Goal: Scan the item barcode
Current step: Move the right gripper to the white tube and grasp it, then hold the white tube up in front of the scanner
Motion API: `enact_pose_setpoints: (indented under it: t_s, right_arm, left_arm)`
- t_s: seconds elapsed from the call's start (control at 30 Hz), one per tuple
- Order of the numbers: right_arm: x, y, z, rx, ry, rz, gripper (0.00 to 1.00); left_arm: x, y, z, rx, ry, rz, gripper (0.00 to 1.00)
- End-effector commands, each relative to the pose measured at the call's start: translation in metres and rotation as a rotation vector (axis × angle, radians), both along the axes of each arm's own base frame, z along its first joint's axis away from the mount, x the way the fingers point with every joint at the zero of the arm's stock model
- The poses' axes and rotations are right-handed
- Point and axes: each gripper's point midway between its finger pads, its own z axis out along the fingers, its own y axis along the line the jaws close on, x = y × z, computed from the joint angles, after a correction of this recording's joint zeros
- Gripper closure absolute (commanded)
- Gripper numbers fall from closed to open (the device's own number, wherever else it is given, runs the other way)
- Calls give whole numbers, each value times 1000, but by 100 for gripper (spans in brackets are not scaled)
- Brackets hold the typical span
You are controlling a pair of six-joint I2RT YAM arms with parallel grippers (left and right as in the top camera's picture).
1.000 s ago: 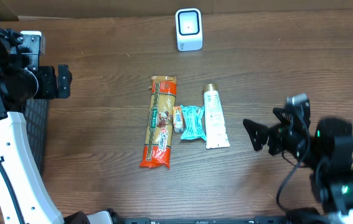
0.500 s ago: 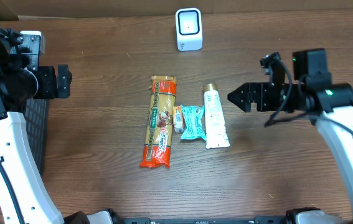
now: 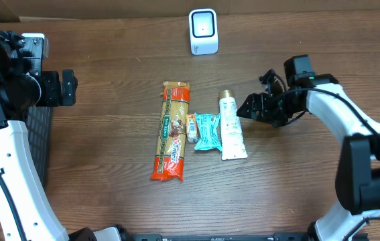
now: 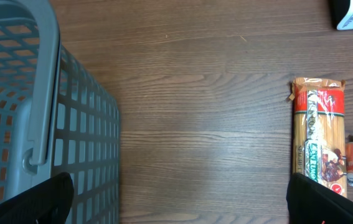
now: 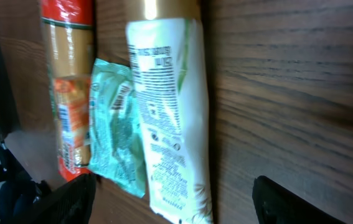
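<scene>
White tube (image 3: 230, 130), gold cap toward the far edge, lies flat on the table (image 3: 109, 174), small-print side up. Crumpled teal packet (image 3: 208, 131) touches its side. Long pasta pack (image 3: 173, 130) lies parallel just beyond. White scanner (image 3: 203, 31) stands upright at the far edge, well apart.

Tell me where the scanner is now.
In the overhead view, the scanner stands top centre, beyond the pasta packet and the white tube.
</scene>
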Motion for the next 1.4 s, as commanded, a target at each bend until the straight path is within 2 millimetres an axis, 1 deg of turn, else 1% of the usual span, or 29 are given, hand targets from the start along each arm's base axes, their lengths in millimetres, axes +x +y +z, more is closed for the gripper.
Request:
enact_pose_setpoints:
  t_s: [0.0,0.13,0.27,0.33,0.43,0.53,0.57,0.7,0.8,0.83,0.93,1.0,1.1,1.13,1.17,1.23,1.27,1.33,1.37]
  right_arm:
    - [3,8,-12,7,16,22,19]
    - [1,14,-27,2,12,75,22]
    - [0,22,-38,1,16,97,24]
    - [0,28,-43,1,11,113,27]
    - [-3,36,-50,1,10,135,33]
    - [-7,41,-58,-4,22,151,44]
    - [-7,42,-61,-4,33,147,54]
    - [-7,41,-61,-1,51,124,79]
    - [-6,39,-59,9,84,79,95]
    - [-4,37,-58,11,94,61,96]
    - [-3,37,-42,59,110,43,96]
    - [1,36,-25,81,100,36,96]
    - [8,34,7,93,51,34,96]
    - [10,34,23,98,20,35,96]
    - [11,34,33,102,0,36,96]
    - [12,35,66,118,-67,41,96]
    - [12,36,78,129,-90,46,96]
    - [5,43,116,199,-179,104,96]
    - [2,45,131,228,-212,125,96]
  left_arm:
    - [1,2,-2,12,7,-6,0]
    - [1,2,-2,12,7,-6,0]
    - [1,2,-2,12,7,-6,0]
    - [1,2,-2,12,7,-6,0]
    - [1,2,-2,12,7,-6,0]
    - [1,2,-2,12,7,-6,0]
    - [1,2,-2,12,7,-6,0]
    - [1,2,-2,12,7,-6,0]
    - [1,2,-2,12,7,-6,1]
    - [1,2,-2,12,7,-6,0]
    - [1,2,-2,12,7,-6,0]
    - [1,2,-2,12,7,-6,0]
    - [1,2,-2,12,7,-6,0]
    - [1,2,-2,12,7,-6,0]
    - [1,2,-2,12,7,-6,0]
    - [1,2,-2,12,7,-6,0]
    - [1,2,-2,12,7,-6,0]
    - [1,2,-2,12,7,-6,0]
    - [1,2,-2,12,7,-6,0]
